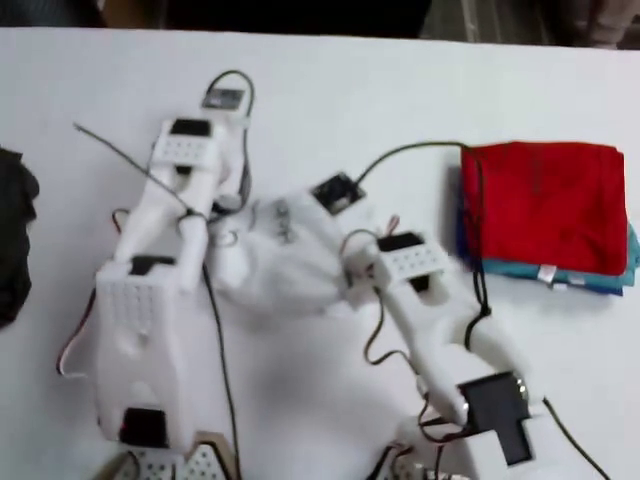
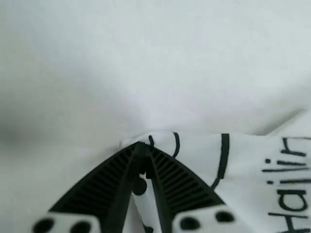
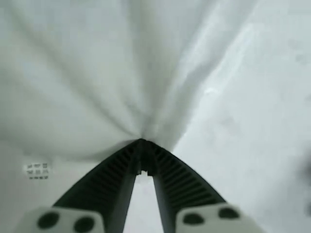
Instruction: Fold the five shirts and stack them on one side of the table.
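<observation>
A white shirt (image 1: 285, 255) with black print lies crumpled on the white table (image 1: 400, 90) between the two arms. My left gripper (image 2: 142, 147) is shut on an edge of the white shirt (image 2: 252, 165), pinching the cloth at its tips. My right gripper (image 3: 141, 144) is shut on a gathered fold of the white shirt (image 3: 97, 73), with creases fanning out from the pinch. In the high view the left arm (image 1: 175, 190) stands at the shirt's left and the right arm (image 1: 410, 265) at its right. A folded red shirt (image 1: 545, 200) tops a stack with a teal shirt (image 1: 590, 275) beneath it.
A dark garment (image 1: 15, 235) lies at the table's left edge. Black cables (image 1: 400, 155) run across the table near the stack. The arm bases (image 1: 150, 440) stand at the front edge.
</observation>
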Robot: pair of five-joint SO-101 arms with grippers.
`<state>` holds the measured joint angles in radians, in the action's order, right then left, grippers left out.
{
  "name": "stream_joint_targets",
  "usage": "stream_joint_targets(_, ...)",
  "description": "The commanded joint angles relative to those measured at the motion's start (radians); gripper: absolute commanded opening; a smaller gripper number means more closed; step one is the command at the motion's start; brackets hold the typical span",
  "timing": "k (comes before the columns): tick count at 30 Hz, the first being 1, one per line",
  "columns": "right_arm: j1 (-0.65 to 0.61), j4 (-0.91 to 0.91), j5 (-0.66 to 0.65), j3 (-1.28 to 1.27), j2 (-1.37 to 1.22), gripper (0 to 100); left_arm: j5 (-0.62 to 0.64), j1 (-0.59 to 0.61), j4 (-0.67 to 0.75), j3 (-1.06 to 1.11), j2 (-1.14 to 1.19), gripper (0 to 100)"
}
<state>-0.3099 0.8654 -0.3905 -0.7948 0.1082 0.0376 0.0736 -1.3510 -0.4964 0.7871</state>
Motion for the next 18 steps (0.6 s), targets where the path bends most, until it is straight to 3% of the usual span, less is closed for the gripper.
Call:
stream_joint_targets(1, 0.064, 0.022, -0.054, -0.012, -0.01, 2.0, -0.003, 0.083, -0.031, -0.087, 0.015, 3)
stream_joint_targets(12, -0.142, 0.097, -0.048, 0.023, 0.214, 2.0, -0.005, -0.003, -0.207, -0.297, 0.015, 3)
stream_joint_targets(18, -0.068, 0.165, -0.048, 0.161, 0.341, 2.0, -0.008, -0.002, -0.431, -0.495, 0.015, 3)
